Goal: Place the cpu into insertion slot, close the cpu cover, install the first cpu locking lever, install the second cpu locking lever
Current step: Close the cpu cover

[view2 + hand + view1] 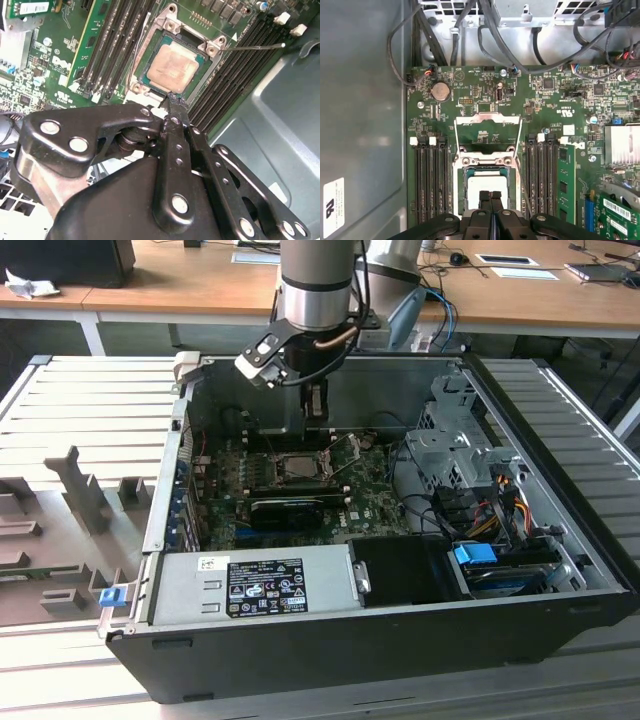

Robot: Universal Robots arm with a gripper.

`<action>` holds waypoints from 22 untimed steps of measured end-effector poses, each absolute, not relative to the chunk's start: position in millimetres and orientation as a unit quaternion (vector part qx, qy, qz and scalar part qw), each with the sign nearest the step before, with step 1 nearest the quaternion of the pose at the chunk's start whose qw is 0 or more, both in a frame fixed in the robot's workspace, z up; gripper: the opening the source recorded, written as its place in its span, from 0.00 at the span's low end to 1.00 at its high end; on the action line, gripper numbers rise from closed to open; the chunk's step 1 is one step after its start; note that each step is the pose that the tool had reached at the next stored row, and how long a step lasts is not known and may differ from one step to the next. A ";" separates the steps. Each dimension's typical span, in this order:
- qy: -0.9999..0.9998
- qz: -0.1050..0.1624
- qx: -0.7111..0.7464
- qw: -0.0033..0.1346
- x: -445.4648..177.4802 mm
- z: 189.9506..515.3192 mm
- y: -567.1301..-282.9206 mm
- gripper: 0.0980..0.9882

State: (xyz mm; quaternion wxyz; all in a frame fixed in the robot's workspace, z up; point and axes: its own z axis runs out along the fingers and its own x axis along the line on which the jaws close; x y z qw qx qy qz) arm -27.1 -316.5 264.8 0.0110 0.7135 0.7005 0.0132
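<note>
The cpu [172, 67], a small pale square chip, lies flat in the socket on the green motherboard [555, 100]; the first wrist view shows the cpu [476, 192] too. The cpu cover [487, 119] is swung open and lies back beyond the socket, with board showing through its window. A thin wire locking lever runs along one side of the socket, and one lever [255, 47] sticks out sideways. My gripper [491, 196] hangs just above the cpu's near edge, fingers shut together on nothing. In the exterior view the gripper [315, 410] sits over the socket [300, 466].
The open computer case [560, 610] walls in the board. Memory slots [427, 180] flank the socket, with a green memory stick [566, 185] in one. A drive cage [455, 445] with cable bundles [490, 505] is on the exterior view's right; a power supply [250, 585] sits in front.
</note>
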 end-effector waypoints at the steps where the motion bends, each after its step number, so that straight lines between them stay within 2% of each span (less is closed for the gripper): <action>1: 0.700 0.013 0.713 0.011 -26.4 265.5 -316.5 0.01; 22: 0.701 0.013 0.713 0.011 0.8 266.7 -316.5 0.01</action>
